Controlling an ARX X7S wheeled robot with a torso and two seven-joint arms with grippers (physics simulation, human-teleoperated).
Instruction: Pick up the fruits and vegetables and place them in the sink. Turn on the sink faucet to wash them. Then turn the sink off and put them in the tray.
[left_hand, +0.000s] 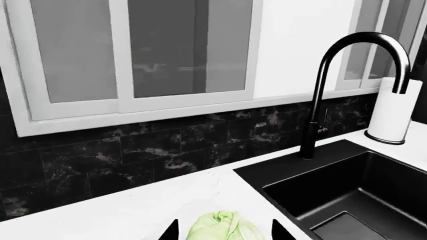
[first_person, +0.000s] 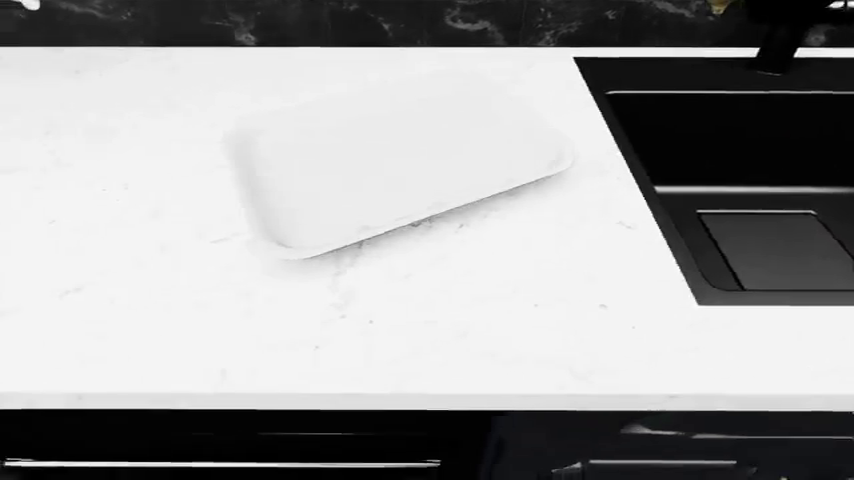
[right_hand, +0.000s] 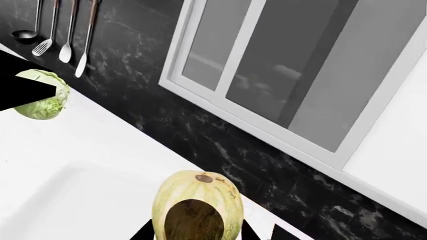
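Note:
In the left wrist view the pale green cabbage (left_hand: 223, 227) sits between the two black fingertips of my left gripper (left_hand: 225, 234), which is shut on it above the white counter, left of the sink (left_hand: 353, 195). The black faucet (left_hand: 317, 115) rises at the sink's back edge. In the right wrist view the yellowish squash (right_hand: 197, 192) fills the space between my right gripper's (right_hand: 200, 234) fingers, shut on it. The same cabbage (right_hand: 47, 97) shows there, held by the left gripper's black finger (right_hand: 20, 82). The head view shows the white tray (first_person: 400, 160) and the sink (first_person: 627, 180), but neither gripper.
A white paper towel roll (left_hand: 395, 110) stands right of the faucet. A window (left_hand: 133, 55) and dark marbled tiles (left_hand: 133, 160) run behind the counter. Several utensils (right_hand: 63, 30) hang on the wall. The counter's front edge (first_person: 400, 400) lies above dark cabinets.

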